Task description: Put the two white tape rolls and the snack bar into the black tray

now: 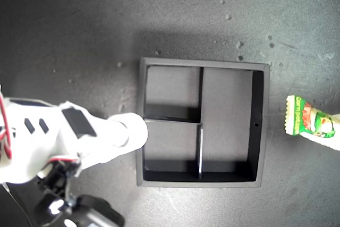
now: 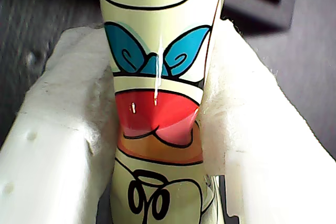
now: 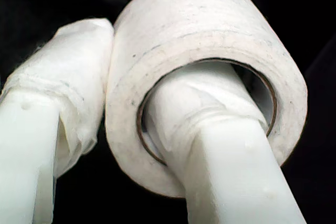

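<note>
The black tray (image 1: 204, 63) lies in the middle of the exterior view, and its three compartments show only bare floor. My second gripper (image 3: 131, 66) is shut on a white tape roll (image 3: 210, 24), one finger through its hole and the other outside. That tape roll (image 1: 130, 131) hangs at the tray's rim on the exterior view's left. My first gripper (image 2: 157, 40) is shut on the snack bar (image 2: 157, 103) between padded fingers (image 2: 58, 145). The snack bar (image 1: 308, 120) pokes in from the exterior view's right edge, apart from the tray. Only one tape roll shows.
The dark grey tabletop (image 1: 79, 35) surrounds the tray, with small specks behind it. The second arm's white body (image 1: 42, 136) and black base (image 1: 85, 211) fill the lower corner on the exterior view's left.
</note>
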`<state>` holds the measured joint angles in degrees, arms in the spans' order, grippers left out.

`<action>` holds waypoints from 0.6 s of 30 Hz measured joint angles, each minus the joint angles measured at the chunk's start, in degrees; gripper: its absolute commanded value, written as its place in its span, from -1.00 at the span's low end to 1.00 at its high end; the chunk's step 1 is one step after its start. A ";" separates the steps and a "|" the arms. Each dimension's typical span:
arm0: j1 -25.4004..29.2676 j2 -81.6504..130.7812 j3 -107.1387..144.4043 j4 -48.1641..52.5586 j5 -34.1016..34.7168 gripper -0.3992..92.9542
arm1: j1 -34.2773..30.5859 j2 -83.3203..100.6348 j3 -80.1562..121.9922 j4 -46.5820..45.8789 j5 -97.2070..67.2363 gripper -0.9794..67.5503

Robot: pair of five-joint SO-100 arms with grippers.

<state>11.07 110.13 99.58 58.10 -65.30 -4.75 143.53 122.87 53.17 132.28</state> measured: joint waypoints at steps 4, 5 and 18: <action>0.70 -0.35 0.00 0.35 -1.49 -0.99 | 8.00 2.72 10.11 -5.71 0.53 -0.99; 0.97 -0.35 0.00 0.62 -1.67 -0.99 | 8.53 2.81 12.74 -7.12 0.62 -0.99; -0.18 -0.35 1.14 1.58 -1.76 -0.99 | 14.15 2.90 13.97 5.45 -5.19 -0.99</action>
<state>10.90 109.78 100.72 59.68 -67.06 9.40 146.43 136.85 58.62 127.09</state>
